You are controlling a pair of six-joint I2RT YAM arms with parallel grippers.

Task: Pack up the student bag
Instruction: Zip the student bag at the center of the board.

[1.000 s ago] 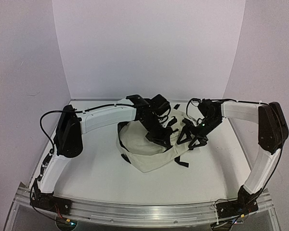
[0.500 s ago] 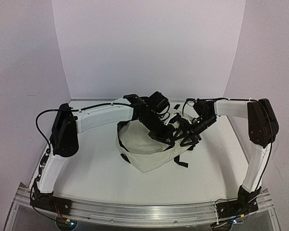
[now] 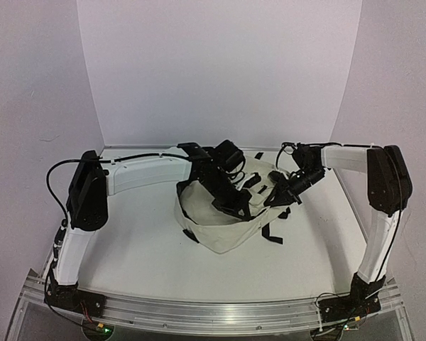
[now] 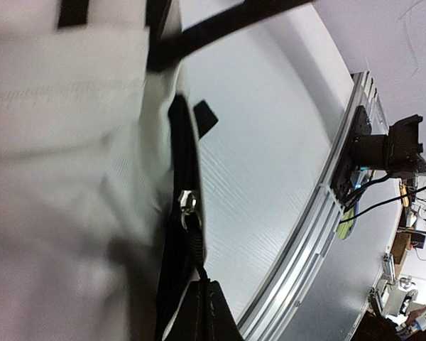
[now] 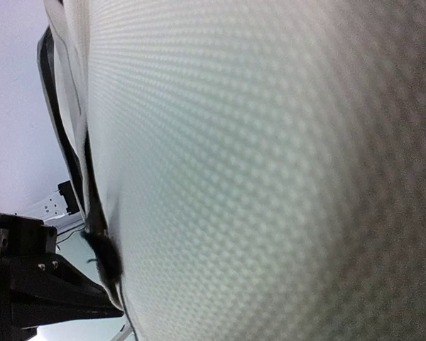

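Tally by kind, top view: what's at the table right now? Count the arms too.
Cream soft fabric backpack with black straps: 1
White-and-black robot arms: 2 (left arm, right arm)
Books or other loose items: 0 visible
Total: 3

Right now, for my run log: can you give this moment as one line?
task: pack student bag | left gripper: shut on zipper pull | right gripper: shut at bag's right side, hold unseen
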